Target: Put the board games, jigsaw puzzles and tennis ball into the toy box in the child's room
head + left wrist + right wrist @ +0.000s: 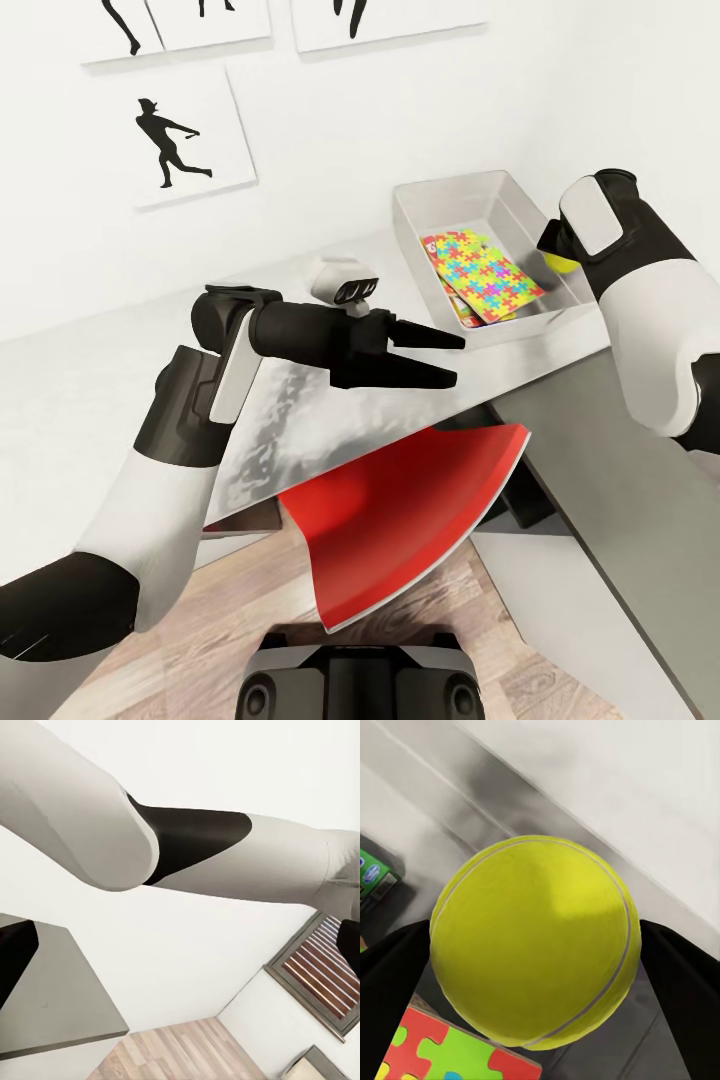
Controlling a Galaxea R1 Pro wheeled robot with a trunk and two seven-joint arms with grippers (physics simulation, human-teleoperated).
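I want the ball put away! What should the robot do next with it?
Probably open the right claw and let go. It grips the tennis ball over the toy box, with the jigsaw puzzle already lying inside.

Simulated home room: framed silhouette pictures [190,135] upper left on the white wall, wood floor [250,600], shuttered window [322,971].

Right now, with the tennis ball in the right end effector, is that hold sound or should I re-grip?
Keep it. The right end effector pinches the tennis ball across its widest part, one finger on each opposite side, which suits a sphere. It hangs over the toy box, beside the puzzle, so any regrasp should come from above.
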